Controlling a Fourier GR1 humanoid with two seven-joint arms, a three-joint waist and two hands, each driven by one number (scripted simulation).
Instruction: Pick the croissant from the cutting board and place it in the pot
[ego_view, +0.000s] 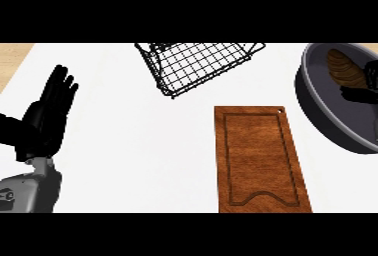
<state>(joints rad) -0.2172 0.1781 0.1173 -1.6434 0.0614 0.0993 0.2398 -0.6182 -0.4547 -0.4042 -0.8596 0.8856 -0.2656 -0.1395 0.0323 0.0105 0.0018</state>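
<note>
The brown croissant (341, 67) lies inside the grey pot (314, 102) at the right edge of the view. My right hand (360, 93) shows only in part at that edge, over the pot's inside and right beside the croissant; most of the hand is cut off by the frame. The wooden cutting board (262, 160) lies lengthwise in the middle right with nothing on it. My left hand (50, 112) rests open at the far left, fingers pointing up, away from all of these.
A black wire basket (198, 65) lies tipped at the top centre, just beyond the board. A strip of wooden countertop (11, 57) shows at the top left past the white surface.
</note>
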